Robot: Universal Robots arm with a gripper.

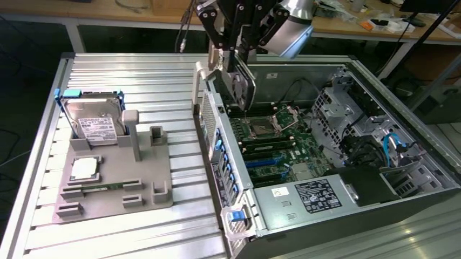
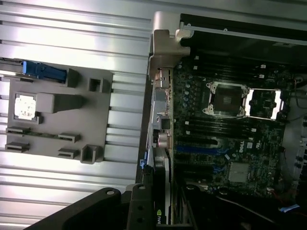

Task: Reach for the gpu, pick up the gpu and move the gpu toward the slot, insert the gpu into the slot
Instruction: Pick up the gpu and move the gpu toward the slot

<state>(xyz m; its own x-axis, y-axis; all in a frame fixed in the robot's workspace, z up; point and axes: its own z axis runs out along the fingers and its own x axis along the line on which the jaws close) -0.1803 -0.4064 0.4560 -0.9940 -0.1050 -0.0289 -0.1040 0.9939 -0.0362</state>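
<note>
I see the black claw (image 1: 237, 53) clamped on the thin green-and-black gpu card (image 1: 243, 83) — upper centre, hanging over the open grey computer case (image 1: 210, 113).

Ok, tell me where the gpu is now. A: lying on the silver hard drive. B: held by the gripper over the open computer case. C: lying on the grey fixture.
B: the gripper holds the gpu on edge over the open computer case.
</note>
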